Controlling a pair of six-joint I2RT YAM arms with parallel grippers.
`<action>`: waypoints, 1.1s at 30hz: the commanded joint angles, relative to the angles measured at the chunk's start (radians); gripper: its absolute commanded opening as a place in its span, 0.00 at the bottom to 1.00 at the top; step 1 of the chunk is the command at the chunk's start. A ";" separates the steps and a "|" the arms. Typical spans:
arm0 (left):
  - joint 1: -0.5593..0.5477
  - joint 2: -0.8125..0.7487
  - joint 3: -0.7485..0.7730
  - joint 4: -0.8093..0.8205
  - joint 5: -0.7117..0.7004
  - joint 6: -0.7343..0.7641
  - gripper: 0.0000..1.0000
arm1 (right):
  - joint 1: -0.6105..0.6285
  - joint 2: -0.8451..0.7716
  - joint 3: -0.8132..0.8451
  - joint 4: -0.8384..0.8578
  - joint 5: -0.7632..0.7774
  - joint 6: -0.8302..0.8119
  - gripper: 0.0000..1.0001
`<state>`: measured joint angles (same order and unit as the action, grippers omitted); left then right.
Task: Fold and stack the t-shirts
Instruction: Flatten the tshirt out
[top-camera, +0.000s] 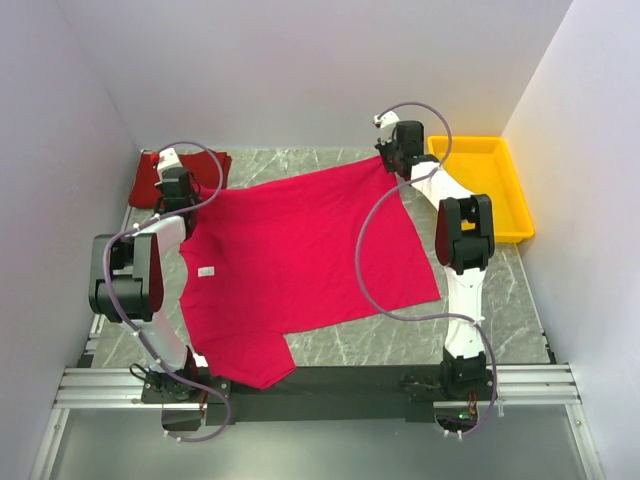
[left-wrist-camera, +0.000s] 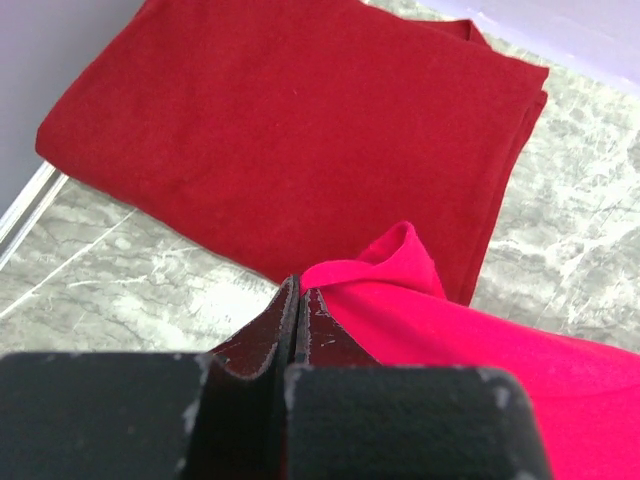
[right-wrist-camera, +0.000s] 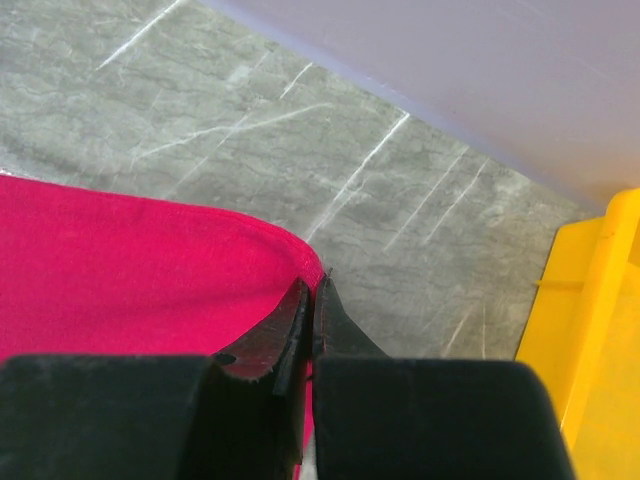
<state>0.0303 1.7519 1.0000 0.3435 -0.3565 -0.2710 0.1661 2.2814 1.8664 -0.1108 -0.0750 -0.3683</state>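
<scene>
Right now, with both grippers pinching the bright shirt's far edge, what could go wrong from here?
1. The left gripper pinches only a thin rim of the crimson shirt; it may slip when pulled.
2. That corner is right by the folded dark red shirt, which could get dragged out of shape.
3. The right gripper, also shut on the hem, sits near the yellow tray and might knock it.

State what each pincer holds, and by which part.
Both hold the crimson shirt: left pincer at its far-left corner, right pincer at its far-right corner.
</scene>
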 joint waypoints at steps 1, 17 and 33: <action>0.005 0.012 0.045 0.003 0.030 0.006 0.01 | -0.017 -0.014 0.028 0.003 -0.032 0.012 0.00; 0.005 0.047 0.094 -0.038 0.087 0.003 0.01 | -0.016 0.033 0.093 -0.026 -0.072 0.023 0.00; 0.008 0.011 0.065 -0.017 0.114 0.041 0.01 | -0.033 0.010 0.068 -0.024 -0.091 0.028 0.00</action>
<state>0.0334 1.7977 1.0554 0.2928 -0.2661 -0.2558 0.1448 2.3142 1.9133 -0.1577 -0.1608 -0.3523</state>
